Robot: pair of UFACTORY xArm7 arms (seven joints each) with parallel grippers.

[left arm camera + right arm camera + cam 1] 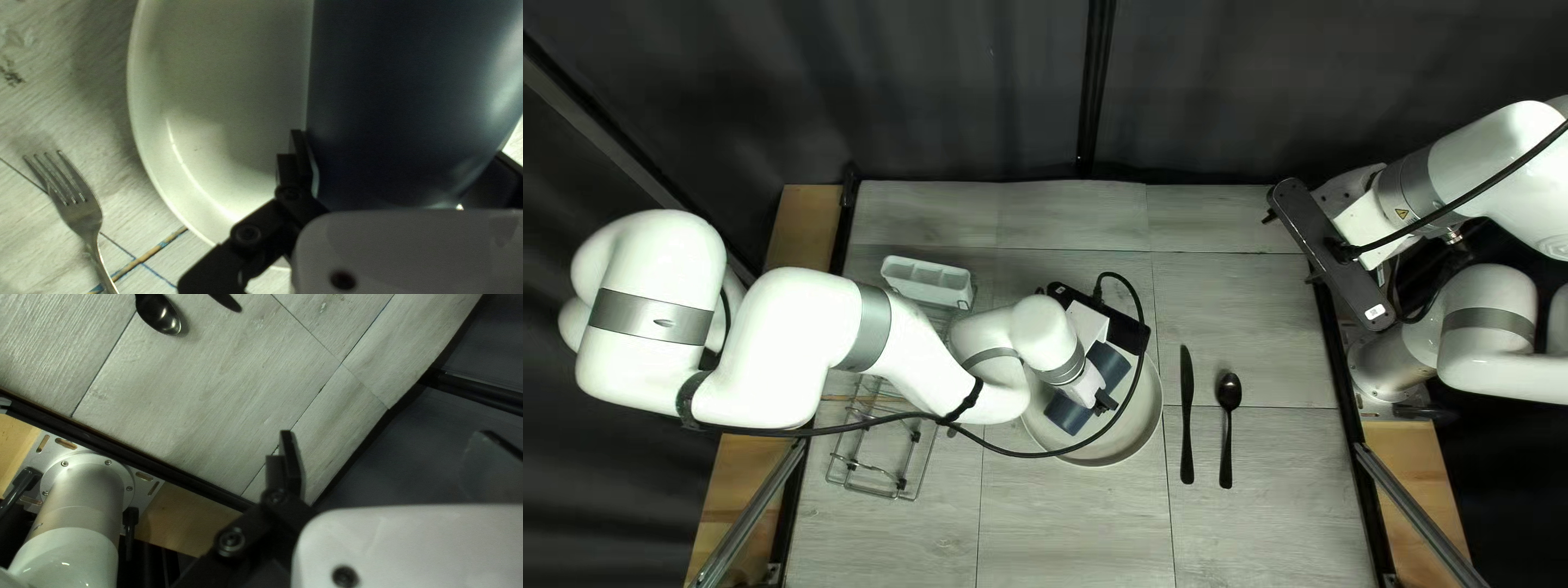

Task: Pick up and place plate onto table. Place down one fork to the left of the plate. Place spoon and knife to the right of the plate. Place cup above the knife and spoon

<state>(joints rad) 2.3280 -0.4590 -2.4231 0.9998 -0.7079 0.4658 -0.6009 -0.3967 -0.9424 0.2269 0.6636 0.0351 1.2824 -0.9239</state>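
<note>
Table (1078,523), pale planks. Left arm (768,348) reaches in over left edge; right arm (1492,158) raised at right edge. Wire rack (874,488) near table's left edge, partly under left arm. Plate (1146,436) on table around the middle, well off both side edges. White divided caddy (928,279) at rack's far end, toward far left corner. Blue cup (1112,366) over the plate, looks on its side; contact with plate can't be told. Left gripper (1087,394) has its fingers closed on the cup's two sides. Right gripper (1295,244) past right edge, fingers spread, nothing between. Knife (1187,419) just right of plate, tip to far edge. Spoon (1226,441) beside it, nearer right edge, bowl to far edge. Fork (84,215) on table near plate, not touching.
</note>
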